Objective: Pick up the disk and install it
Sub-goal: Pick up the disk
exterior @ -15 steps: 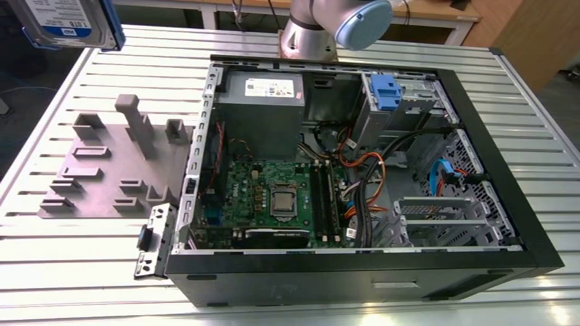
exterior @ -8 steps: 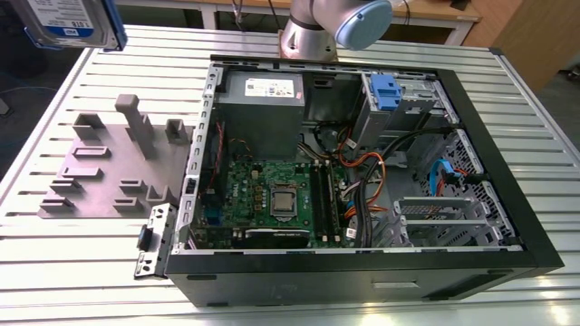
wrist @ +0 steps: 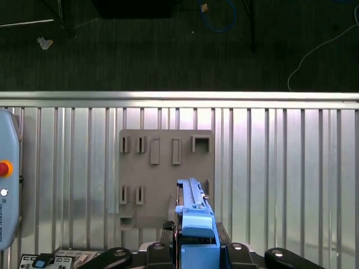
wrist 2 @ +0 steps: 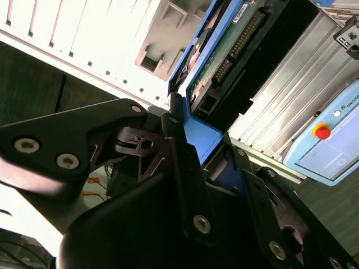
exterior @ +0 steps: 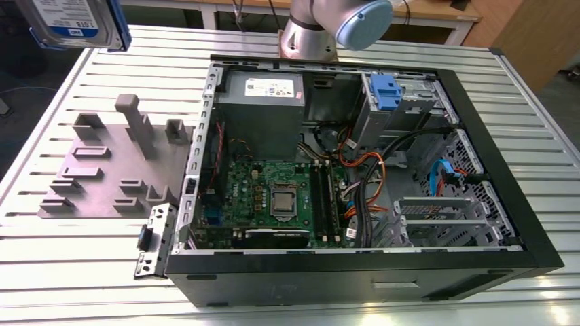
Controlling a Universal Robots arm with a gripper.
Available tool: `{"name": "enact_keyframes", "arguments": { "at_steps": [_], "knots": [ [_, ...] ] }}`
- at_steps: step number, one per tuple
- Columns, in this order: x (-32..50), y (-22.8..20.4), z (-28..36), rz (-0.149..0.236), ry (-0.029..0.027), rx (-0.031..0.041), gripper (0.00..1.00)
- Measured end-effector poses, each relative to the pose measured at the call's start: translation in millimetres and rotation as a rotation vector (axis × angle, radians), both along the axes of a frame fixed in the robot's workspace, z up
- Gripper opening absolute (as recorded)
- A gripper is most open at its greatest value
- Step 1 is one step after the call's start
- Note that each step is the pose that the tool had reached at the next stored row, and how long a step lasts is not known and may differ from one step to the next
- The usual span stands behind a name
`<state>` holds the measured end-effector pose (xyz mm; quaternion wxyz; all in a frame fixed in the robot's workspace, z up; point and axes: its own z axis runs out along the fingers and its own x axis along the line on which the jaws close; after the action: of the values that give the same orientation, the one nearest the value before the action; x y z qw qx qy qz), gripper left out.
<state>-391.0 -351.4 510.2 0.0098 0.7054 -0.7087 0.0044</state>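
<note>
The disk (exterior: 77, 20), silver with a white-and-blue label and blue side rails, hangs high in the air at the exterior view's upper left, above the far corner of the table. In the second wrist view the disk (wrist 2: 224, 50) shows its green circuit board, and my gripper (wrist 2: 210, 148) is shut on it, with black fingers (wrist 2: 179, 151) against the blue rail. The first wrist view shows the disk (wrist: 193, 218) edge-on, held in my gripper (wrist: 196, 249) above the grey fixture plate (wrist: 165, 174).
An open computer case (exterior: 363, 275) lies on the slatted metal table (exterior: 54, 272), with a blue clip (exterior: 385, 92) in its drive bay at the far side. The grey fixture plate (exterior: 109, 163) lies beside the case. A teach pendant (wrist: 5, 179) rests on the table. The arm's base (exterior: 313, 30) stands behind the case.
</note>
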Motion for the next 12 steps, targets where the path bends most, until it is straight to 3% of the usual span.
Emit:
{"name": "enact_keyframes", "arguments": {
  "at_steps": [12],
  "knots": [
    [6.9, 0.0, 0.0, 0.0, 0.0, 0.0, 0.36]
  ]
}}
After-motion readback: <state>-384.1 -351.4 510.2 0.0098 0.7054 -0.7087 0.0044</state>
